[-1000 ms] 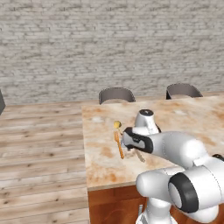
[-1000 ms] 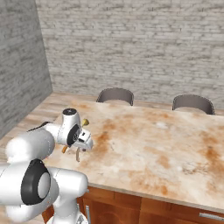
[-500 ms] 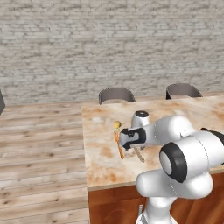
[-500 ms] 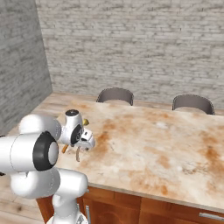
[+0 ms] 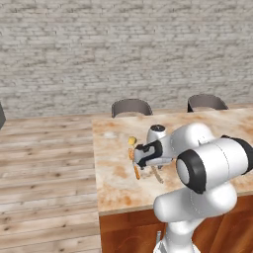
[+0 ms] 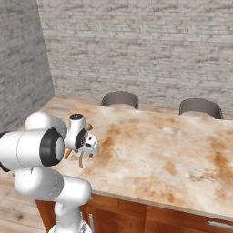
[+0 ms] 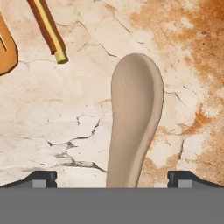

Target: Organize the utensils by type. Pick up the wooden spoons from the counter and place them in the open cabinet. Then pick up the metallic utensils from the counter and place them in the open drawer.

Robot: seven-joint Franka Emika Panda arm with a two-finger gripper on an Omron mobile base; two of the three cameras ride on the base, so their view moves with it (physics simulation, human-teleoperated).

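A pale wooden spoon (image 7: 133, 122) lies flat on the marble counter (image 7: 78, 131), its bowl pointing away from the hand. My gripper (image 7: 113, 178) hangs open just above it, one fingertip on either side of the handle and neither touching. From the base views, the gripper (image 5: 147, 163) (image 6: 86, 152) points down near the counter's left end, with the spoon (image 5: 157, 174) (image 6: 81, 160) beneath it. A red-and-yellow handle (image 7: 46, 28) and an orange utensil (image 7: 6, 48) lie beside the spoon. Whether either is metallic I cannot tell. The open cabinet and open drawer are out of view.
Two grey chairs (image 5: 130, 106) (image 5: 205, 102) stand behind the island counter (image 6: 150, 150), in front of a brick wall. The counter's left edge (image 5: 95, 163) drops to a wooden floor. Wooden cabinet fronts (image 6: 136, 218) run below the counter.
The arm's elbow has risen higher. The hand has stayed low over the utensils with its fingers open.
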